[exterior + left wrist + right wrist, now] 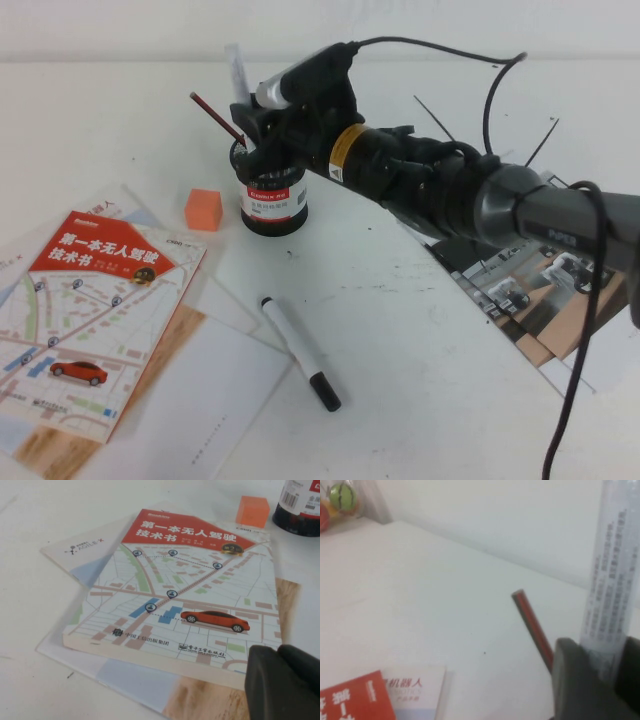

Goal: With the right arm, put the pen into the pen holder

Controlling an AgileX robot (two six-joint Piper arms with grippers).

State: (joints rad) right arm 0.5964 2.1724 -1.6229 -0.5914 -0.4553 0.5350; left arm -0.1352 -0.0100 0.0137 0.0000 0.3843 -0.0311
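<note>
Nearest me on the worktop (400,330) lie a book (90,320) and a black-capped marker (298,350). My left end effector (280,680) hangs short of the book; I cannot tell its state. Farther off, my right end effector (250,118) is clamped on the pen (612,585), upright over the pen holder (273,200). I should lower it straight, clear of the red pencil (218,117), then release.

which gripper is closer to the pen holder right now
The right. The right gripper sits directly above the pen holder, shut on the pen. The left gripper is out of the high view, hovering short of the book, well away from the holder.
</note>
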